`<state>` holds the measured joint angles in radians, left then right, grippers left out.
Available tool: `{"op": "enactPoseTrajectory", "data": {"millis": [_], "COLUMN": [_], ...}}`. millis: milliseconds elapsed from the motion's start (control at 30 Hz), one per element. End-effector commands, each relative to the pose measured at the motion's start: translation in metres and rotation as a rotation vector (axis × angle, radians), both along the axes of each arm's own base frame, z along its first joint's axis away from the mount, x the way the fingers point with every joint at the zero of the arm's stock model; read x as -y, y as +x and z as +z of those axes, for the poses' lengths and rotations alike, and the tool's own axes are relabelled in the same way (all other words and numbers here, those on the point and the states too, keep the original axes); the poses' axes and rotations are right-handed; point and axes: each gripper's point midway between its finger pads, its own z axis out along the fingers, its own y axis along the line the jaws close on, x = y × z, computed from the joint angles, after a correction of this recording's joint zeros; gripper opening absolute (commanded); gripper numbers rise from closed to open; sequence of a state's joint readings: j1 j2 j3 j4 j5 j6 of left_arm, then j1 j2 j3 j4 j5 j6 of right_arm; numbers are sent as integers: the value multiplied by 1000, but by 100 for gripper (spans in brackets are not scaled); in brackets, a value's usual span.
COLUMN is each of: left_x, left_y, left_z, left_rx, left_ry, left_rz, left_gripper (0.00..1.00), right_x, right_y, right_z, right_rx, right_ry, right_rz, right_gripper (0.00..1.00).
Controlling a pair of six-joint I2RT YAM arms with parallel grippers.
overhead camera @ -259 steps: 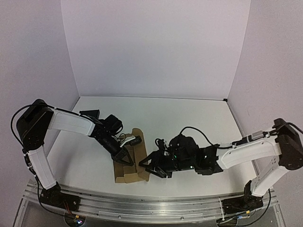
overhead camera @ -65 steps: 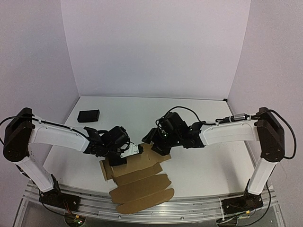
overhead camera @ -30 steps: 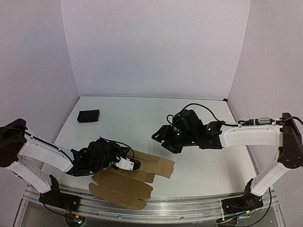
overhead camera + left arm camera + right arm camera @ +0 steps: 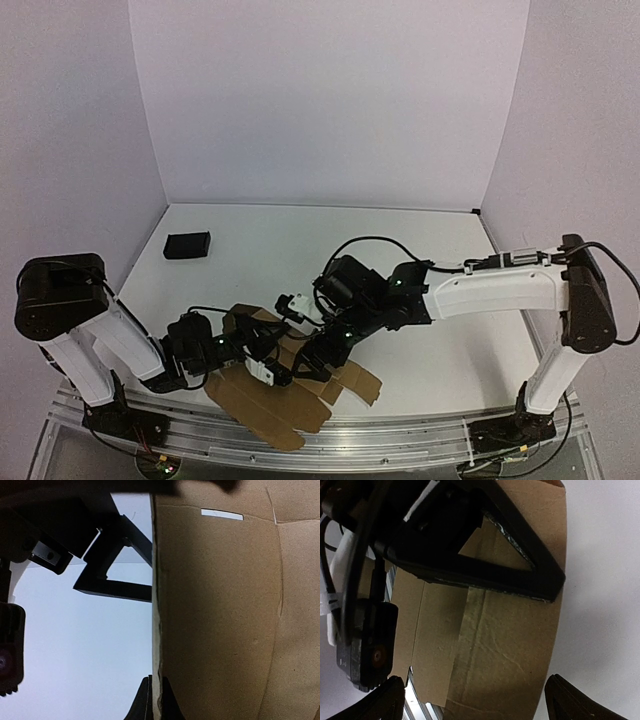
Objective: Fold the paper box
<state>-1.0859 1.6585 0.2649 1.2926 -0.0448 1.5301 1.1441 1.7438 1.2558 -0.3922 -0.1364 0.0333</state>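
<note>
Brown cardboard, light and bendy I reckon: the paper box [image 4: 262, 405] sprawls unfolded at the near edge of the table [image 4: 300, 240]. My left gripper [image 4: 156, 705] clamps its edge; the right gripper [image 4: 472, 680] hangs spread wide above. I'd grip beside creases.

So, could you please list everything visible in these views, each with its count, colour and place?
paper box: one, brown cardboard, a partly folded sheet at the near edge of the table, between the grippers
block: one, black, rectangular, far left of the table
table: one, white, fills the floor of the enclosure
walls: three, pale lilac, behind and at both sides
rail: one, silver metal, under the arm bases
left arm: one, white and black
right arm: one, white and black
left gripper: one, black, shut on an edge of the paper box
right gripper: one, black, open over the paper box
</note>
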Motion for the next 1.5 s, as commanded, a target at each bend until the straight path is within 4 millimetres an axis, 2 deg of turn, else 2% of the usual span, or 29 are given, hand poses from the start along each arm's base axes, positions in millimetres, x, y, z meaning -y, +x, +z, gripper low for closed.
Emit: {"op": "enactPoseTrajectory", "data": {"millis": [0,133,267,467,600,667,833,1033,1100,1200,1267,1367,1467], "left_x": [1,-1,-3,1,3,2,0,-12,-17,-23,-25,-41,-56], "left_y": [-4,-5,-9,-6,-5,-4,-1,1,0,-6,-26,-62,-61], "left_z": [21,21,17,19,19,18,20,32,28,26,43,46,42], "left_rx": [53,56,56,58,56,53,56,54,6,-171,-338,-546,-731], "left_ry": [-75,-75,-64,-68,-67,-62,-62,-70,-34,32,21,79,69], "left_rz": [-19,-22,-34,-30,-29,-25,-3,38,49,55,-11,-97,7], "left_gripper": [0,0,0,0,0,1,21,57,66,78,84,90,89], "right_x": [-17,-10,-9,-9,-8,-9,-4,7,11,21,26,31,36], "right_y": [5,18,23,23,25,26,30,33,36,43,47,52,59], "right_z": [0,-12,-13,-18,-15,-12,-8,-4,-2,-1,-2,-2,1], "right_rx": [-12,36,61,48,59,62,97,146,174,233,269,309,358], "right_ry": [5,-42,-53,-61,-58,-53,-57,-69,-77,-105,-125,-147,-171], "right_rz": [-25,-80,-100,-109,-119,-118,-133,-137,-140,-148,-133,-127,-124], "right_gripper": [98,94,82,67,55,53,47,47,47,47,47,45,45]}}
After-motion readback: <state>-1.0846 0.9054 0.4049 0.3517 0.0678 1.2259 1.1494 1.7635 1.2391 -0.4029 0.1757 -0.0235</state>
